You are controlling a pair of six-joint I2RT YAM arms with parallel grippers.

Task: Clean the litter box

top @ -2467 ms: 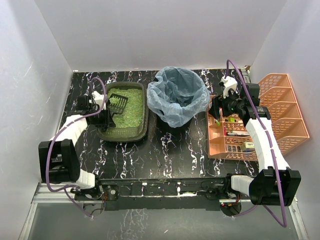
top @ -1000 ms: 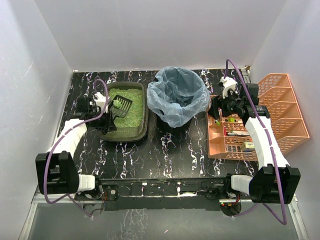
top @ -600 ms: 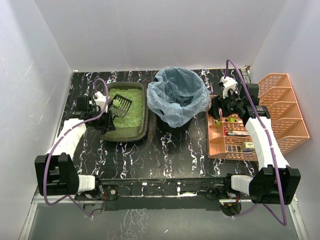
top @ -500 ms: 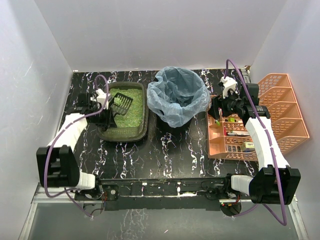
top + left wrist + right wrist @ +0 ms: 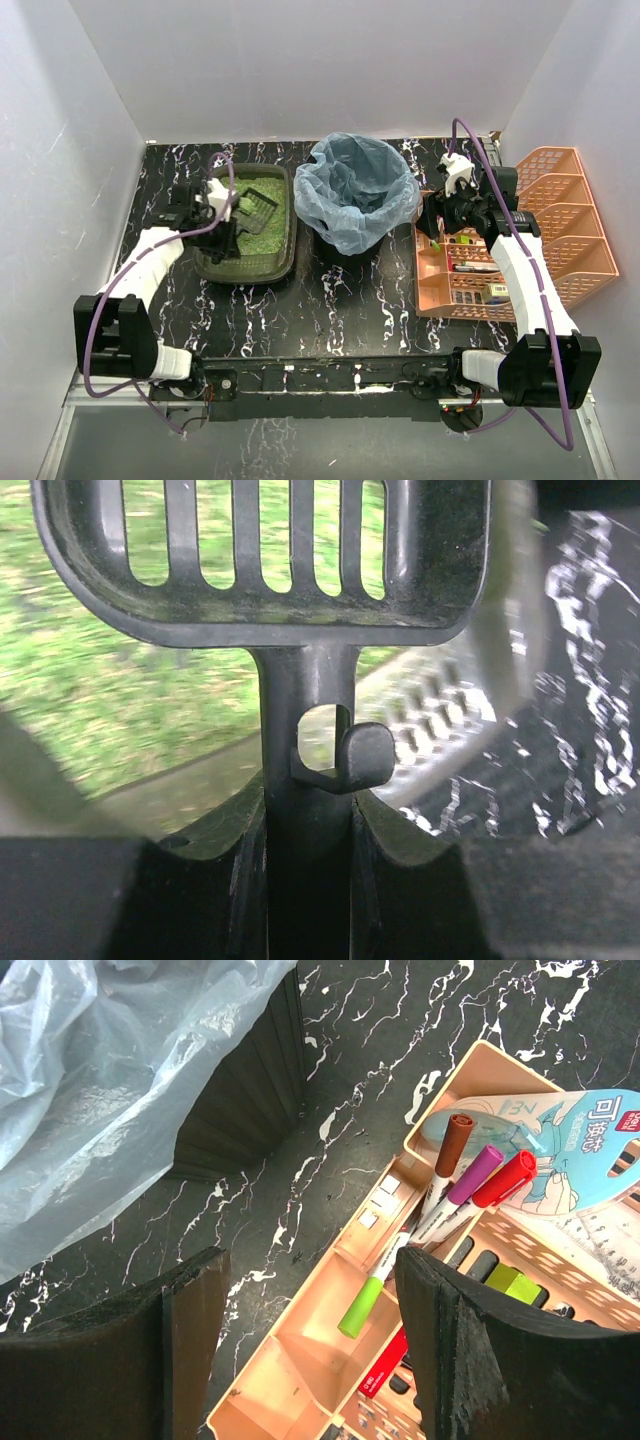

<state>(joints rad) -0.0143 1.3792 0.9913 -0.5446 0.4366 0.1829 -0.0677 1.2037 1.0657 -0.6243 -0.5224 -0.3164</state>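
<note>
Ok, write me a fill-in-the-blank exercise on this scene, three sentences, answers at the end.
1. The left end effector is shut on the ____ of a slotted black litter scoop.
2. The round bin beside the litter box is lined with a translucent ____ bag.
3. The right end effector hangs open over the ____ organiser that holds marker pens.

Missing words: handle; blue; orange

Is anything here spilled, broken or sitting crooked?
Nothing stands out. The green litter lies inside the litter box, the left gripper holds the scoop over it, the bagged bin stands upright, and the pens lie inside the orange organiser. No spill shows on the table.
</note>
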